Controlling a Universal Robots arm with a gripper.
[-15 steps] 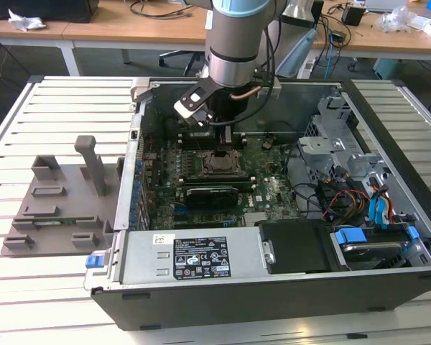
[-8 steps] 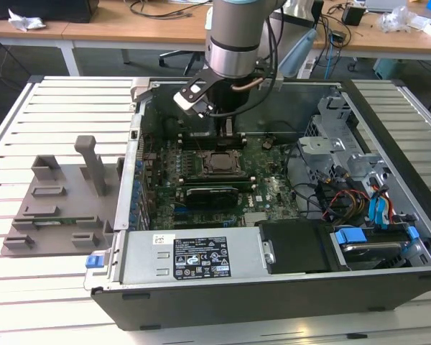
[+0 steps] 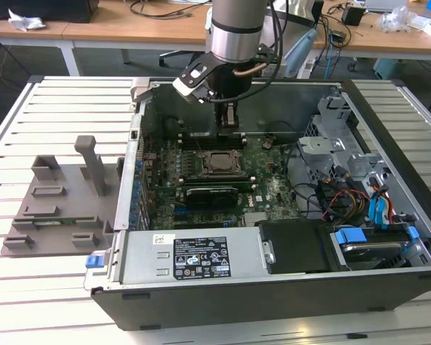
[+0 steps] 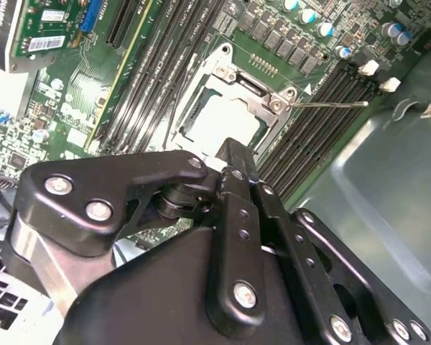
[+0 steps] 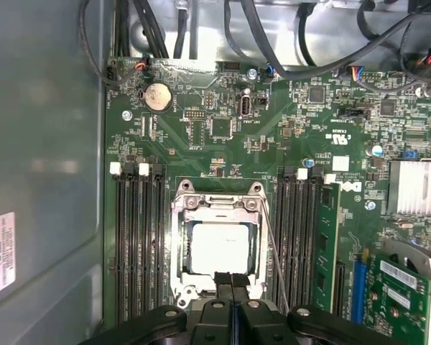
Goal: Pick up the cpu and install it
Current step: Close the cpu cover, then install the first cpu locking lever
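Note:
The cpu [image 5: 219,246] lies flat in the motherboard socket, its silver-grey top plate framed by the metal socket bracket [image 5: 217,205]. It also appears in the second wrist view as the cpu [image 4: 226,118] and in the exterior view as the cpu [image 3: 217,162]. My gripper [image 5: 231,279] hangs above the socket's edge, fingers pressed together with nothing between them. In the exterior view the gripper [image 3: 228,128] points straight down inside the open computer case, a little behind the socket. The gripper [image 4: 233,151] tip sits over the cpu's near edge.
Black memory slots [image 5: 133,244] flank the socket on both sides. A thin metal socket lever [image 5: 273,248] stands out beside it. A grey plastic holder tray [image 3: 57,201] lies on the slatted table at the exterior view's left. Cables and drive bays [image 3: 359,194] fill the case's right.

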